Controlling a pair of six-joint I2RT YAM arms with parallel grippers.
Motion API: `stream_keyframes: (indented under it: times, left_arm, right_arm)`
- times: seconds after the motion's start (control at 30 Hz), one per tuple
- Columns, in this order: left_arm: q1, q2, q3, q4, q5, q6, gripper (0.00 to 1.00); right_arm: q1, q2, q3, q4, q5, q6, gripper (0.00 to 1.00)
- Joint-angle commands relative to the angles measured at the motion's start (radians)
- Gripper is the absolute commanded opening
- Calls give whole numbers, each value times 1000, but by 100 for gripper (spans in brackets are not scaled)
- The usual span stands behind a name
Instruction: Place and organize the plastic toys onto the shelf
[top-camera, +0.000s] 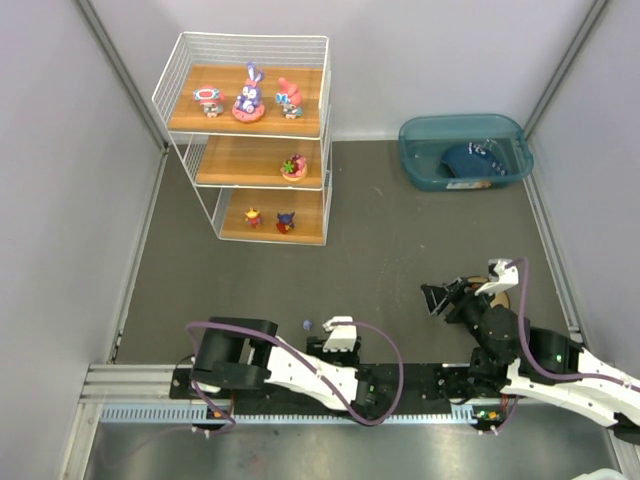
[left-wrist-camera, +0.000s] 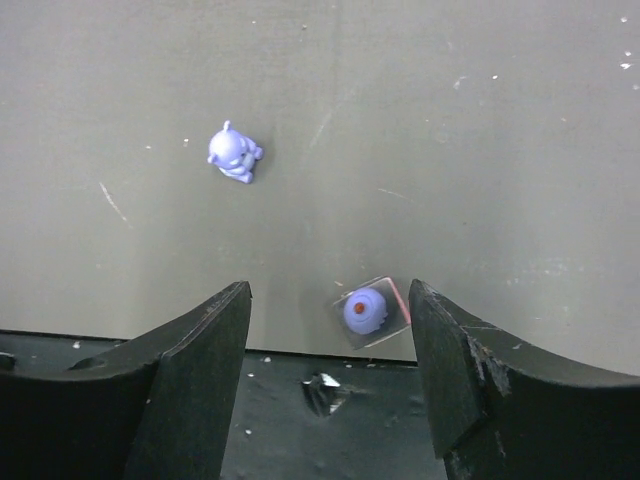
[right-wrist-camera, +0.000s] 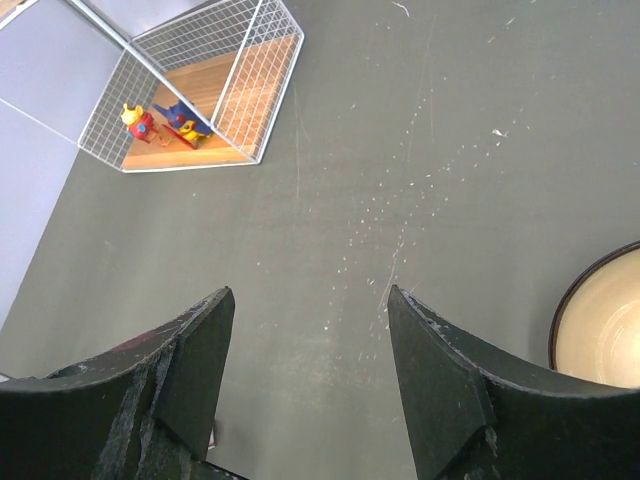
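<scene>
The shelf (top-camera: 250, 140) stands at the far left with plastic toys on all three boards: three on top (top-camera: 248, 98), one in the middle (top-camera: 294, 166), two at the bottom (top-camera: 270, 220). On the mat lie a tiny purple figurine (left-wrist-camera: 235, 153) and a purple round piece on a clear square base (left-wrist-camera: 367, 311). My left gripper (left-wrist-camera: 330, 292) hangs open over the mat, with the round piece between its fingers close to the right one and touching neither. The figurine lies beyond it, to the left. My right gripper (right-wrist-camera: 310, 295) is open and holds nothing.
A teal bin (top-camera: 465, 150) with a dark blue item sits at the far right. A tan bowl (right-wrist-camera: 600, 325) lies just right of my right gripper. Grey walls close in both sides of the mat.
</scene>
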Motion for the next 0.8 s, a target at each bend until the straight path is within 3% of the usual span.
stream_keyframes:
  times: [0.0,0.43,0.77]
  left_arm:
    - [6,-29,-4,74,-50,-676,69]
    - [6,-39,-90,264,-3,-675,65]
    - [3,-44,-103,306,16,-670,48]
  right_arm:
    - [-8,-11,14,2,18,-30,64]
    - [-6,-14,16,-12,13,-19,64]
    - [-8,-11,14,-18,13,-13,64]
